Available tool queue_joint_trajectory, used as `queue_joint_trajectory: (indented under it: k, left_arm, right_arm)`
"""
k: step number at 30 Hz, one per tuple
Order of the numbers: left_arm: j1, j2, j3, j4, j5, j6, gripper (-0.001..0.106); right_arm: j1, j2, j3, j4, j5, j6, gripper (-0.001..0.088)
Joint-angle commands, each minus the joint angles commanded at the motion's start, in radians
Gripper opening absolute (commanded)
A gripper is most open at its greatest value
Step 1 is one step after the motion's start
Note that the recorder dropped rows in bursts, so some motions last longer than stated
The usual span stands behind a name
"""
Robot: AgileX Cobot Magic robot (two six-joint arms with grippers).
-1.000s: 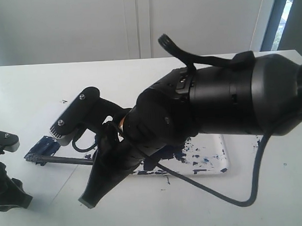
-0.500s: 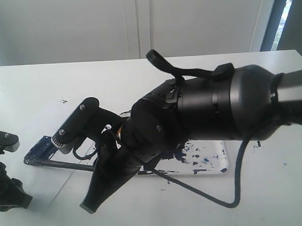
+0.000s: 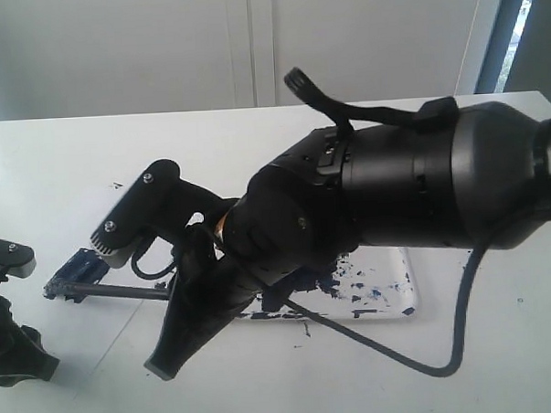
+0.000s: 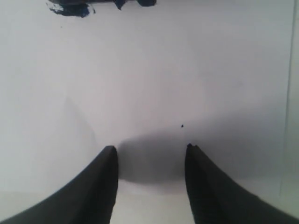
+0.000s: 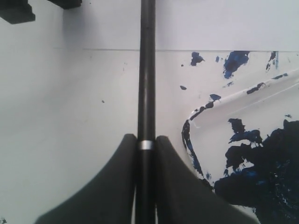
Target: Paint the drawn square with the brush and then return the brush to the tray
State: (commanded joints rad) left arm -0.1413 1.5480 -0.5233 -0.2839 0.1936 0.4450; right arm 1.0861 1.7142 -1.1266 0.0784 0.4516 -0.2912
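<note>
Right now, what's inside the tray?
Dark blue paint pool and smears in the tray. In the exterior view the right arm covers most of it. The brush is outside, clamped in the right gripper.

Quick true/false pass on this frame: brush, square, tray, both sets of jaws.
1. The right gripper has its jaws shut on the brush. True.
2. The brush is lying in the tray. False: it is held out over the paper, with its tip at the drawn square.
3. The left gripper has its jaws open with nothing between them. True.
4. The drawn square is blank. False: dark blue paint is smeared on it.
5. The tray has dark blue paint pooled in it. True.
</note>
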Motion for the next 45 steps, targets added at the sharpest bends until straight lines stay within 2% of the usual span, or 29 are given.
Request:
queue_joint_trajectory:
  k: [5, 10, 18, 26, 34, 45]
  left_arm:
    - [0.0, 0.0, 0.0, 0.0, 0.002, 0.0, 0.051]
    - [0.0, 0.0, 0.0, 0.0, 0.0, 0.0, 0.051]
    - [0.0, 0.0, 0.0, 0.0, -0.002, 0.0, 0.051]
    - [0.0, 0.0, 0.0, 0.0, -0.004, 0.002, 0.051]
    - [0.0, 0.0, 0.0, 0.0, -0.004, 0.002, 0.051]
    - [0.0, 0.0, 0.0, 0.0, -0.003, 0.004, 0.051]
  right_arm:
    - [0.0, 0.021, 0.0, -0.012, -0.028, 0.0, 0.0]
    - [-0.011, 0.021, 0.0, -0.259, 0.006, 0.227, 0.0]
    - [-0.011, 0.021, 0.0, -0.256, -0.044, 0.228, 0.0]
    - [-0.011, -0.024, 0.0, -0.219, -0.001, 0.224, 0.0]
    - [-0.011, -0.025, 0.0, -0.07, 0.034, 0.098, 0.0]
    - [-0.011, 0.002, 0.0, -0.047, 0.022, 0.065, 0.0]
